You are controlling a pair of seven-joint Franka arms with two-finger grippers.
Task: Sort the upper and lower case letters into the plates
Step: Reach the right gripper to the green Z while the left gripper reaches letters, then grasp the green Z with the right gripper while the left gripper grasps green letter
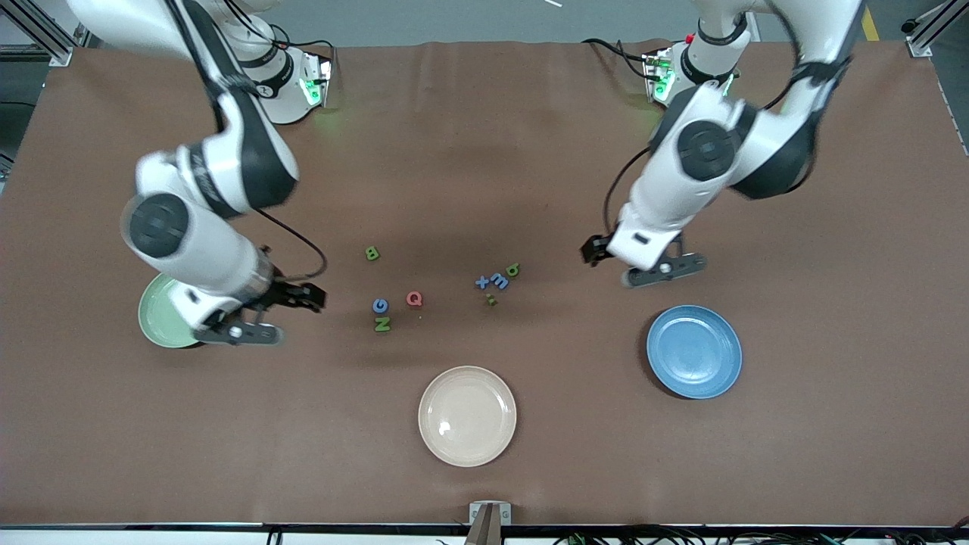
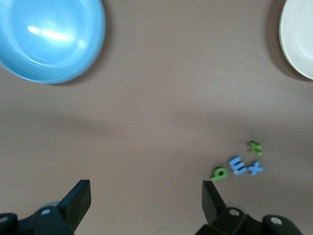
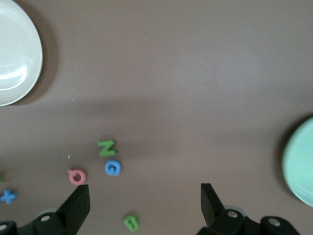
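We see the left gripper over bare table beside the blue plate, jaws apart. Right gripper hangs by the pale green plate, jaws apart, nothing held.

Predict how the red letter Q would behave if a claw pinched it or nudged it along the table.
The red letter Q lies flat and looks small and thick, so it is probably light and would slide rather than roll or tip. Its matte look suggests foam, likely to squash slightly. A nudge might bump it into the blue G beside it.
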